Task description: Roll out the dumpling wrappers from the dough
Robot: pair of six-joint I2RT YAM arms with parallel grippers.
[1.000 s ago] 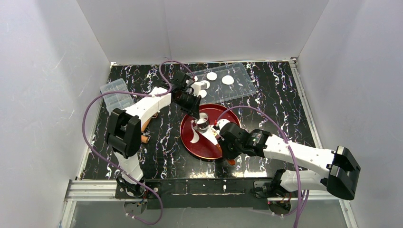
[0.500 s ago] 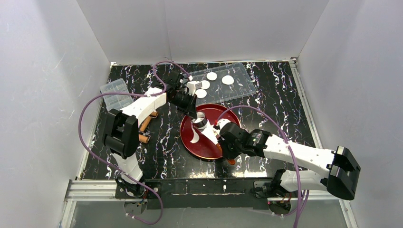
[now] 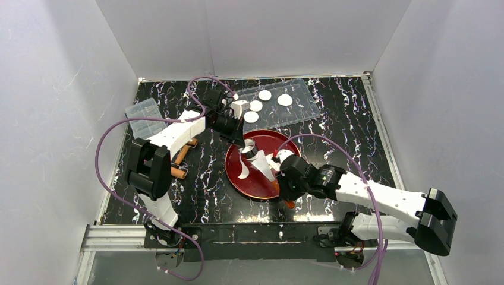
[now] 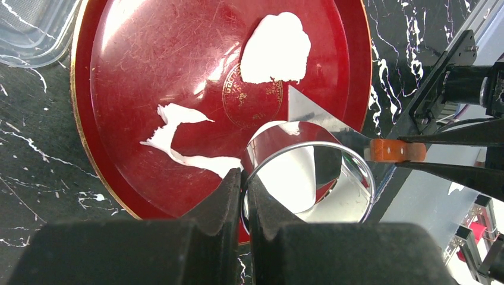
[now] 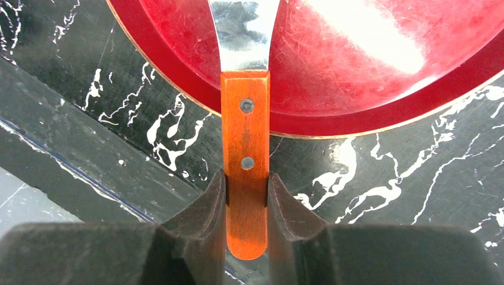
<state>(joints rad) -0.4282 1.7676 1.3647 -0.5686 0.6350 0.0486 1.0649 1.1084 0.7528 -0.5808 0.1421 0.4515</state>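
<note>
Top external view: both arms meet over the red plate point(image 3: 261, 185) at mid-table.
Far left: a clear box point(image 3: 142, 116) and a brown wooden tool point(image 3: 180, 159) lie on the table, apart from the work.
Left gripper point(image 4: 244, 178): fingers pressed together on the thin wall of the ring cutter point(image 4: 297, 138), which sits low over the plate.
Dough point(image 4: 276, 48): one flat white patch lies on the plate beyond the cutter, and a ragged scrap point(image 4: 196, 160) curls beside it.
Dumpling wrappers point(image 3: 256, 105): four round discs lie in the clear tray point(image 3: 300, 89) behind the plate.
Spatula point(image 5: 245, 119): its blade reaches across the plate towards the cutter.
Right gripper point(image 5: 245, 181): pinching the orange handle, just outside the plate rim.
Step in hand: probably cutting or freeing another disc, with ring and blade working together.
Next move: likely slide the blade flat under the ring's contents without tearing them, then carry the disc to the tray.
Left wrist only: white shows inside the ring, but I cannot tell whether it is a cut disc or a reflection.
Right wrist only: the grip on the handle shows clearly, though no dough is in sight.
Top view only: the tray count and both arms' layout.
</note>
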